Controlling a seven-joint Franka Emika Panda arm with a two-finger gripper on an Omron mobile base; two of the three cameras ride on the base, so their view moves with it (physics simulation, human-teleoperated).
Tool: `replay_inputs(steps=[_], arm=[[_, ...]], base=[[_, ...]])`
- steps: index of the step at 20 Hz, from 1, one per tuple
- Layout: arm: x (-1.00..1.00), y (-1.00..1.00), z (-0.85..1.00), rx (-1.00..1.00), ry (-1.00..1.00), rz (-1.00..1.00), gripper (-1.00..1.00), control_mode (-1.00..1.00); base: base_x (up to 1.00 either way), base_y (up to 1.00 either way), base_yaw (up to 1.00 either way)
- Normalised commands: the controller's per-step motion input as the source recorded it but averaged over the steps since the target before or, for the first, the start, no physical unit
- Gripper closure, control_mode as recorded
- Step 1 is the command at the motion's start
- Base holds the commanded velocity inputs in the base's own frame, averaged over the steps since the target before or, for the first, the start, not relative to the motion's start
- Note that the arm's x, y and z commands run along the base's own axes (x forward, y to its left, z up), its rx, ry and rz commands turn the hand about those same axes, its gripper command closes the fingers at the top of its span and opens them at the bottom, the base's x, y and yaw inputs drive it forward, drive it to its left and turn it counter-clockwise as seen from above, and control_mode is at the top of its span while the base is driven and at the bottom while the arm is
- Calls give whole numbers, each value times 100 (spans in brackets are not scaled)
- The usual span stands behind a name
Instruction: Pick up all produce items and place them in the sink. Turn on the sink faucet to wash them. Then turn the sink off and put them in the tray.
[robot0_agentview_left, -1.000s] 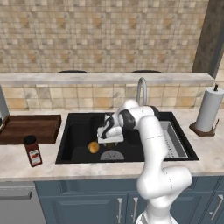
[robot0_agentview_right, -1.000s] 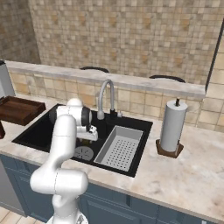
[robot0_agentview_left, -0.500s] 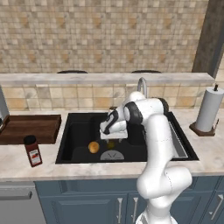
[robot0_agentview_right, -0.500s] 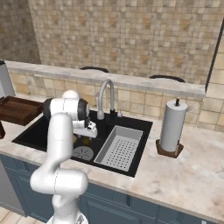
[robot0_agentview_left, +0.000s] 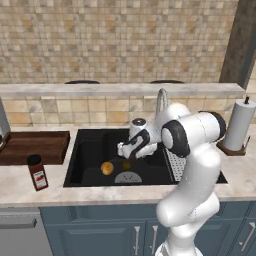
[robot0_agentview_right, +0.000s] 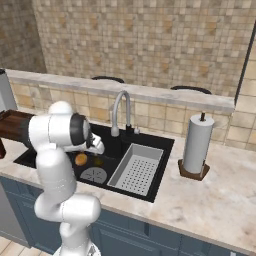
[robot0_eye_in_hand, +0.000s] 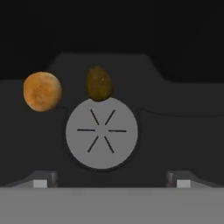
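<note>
Both fruits, orange-yellow (robot0_eye_in_hand: 42, 91) and olive-brown (robot0_eye_in_hand: 99, 83), lie in my matte black sink (robot0_agentview_left: 90, 150); gripper (robot0_eye_in_hand: 111, 183) spread, empty. Next: the grey gooseneck faucet (robot0_agentview_right: 120, 111).

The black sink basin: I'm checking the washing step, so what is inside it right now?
In the matte black sink basin lie the orange-yellow round fruit, the smaller olive-brown fruit at the edge of the round grey drain. The arm covers part of the floor in both base views.
</note>
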Motion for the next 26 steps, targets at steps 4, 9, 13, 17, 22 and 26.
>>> replay_inputs(steps=[4, 9, 13, 17, 22, 26], arm=[[-93, 0, 100, 0, -26, 0, -100, -100], [-61, -18, 100, 2, -8, 0, -100, -100], [-19, -47, 100, 4, 0, 0, -100, -100], [-4, -65, 94, 2, 0, 0, -100, -100], [-7, -67, 64, 0, 3, 0, -100, -100], [0, -76, 43, 0, 2, 0, -100, -100]], base=[[0, 0, 0], [0, 0, 0], [0, 0, 0], [0, 0, 0], [0, 0, 0], [0, 0, 0]])
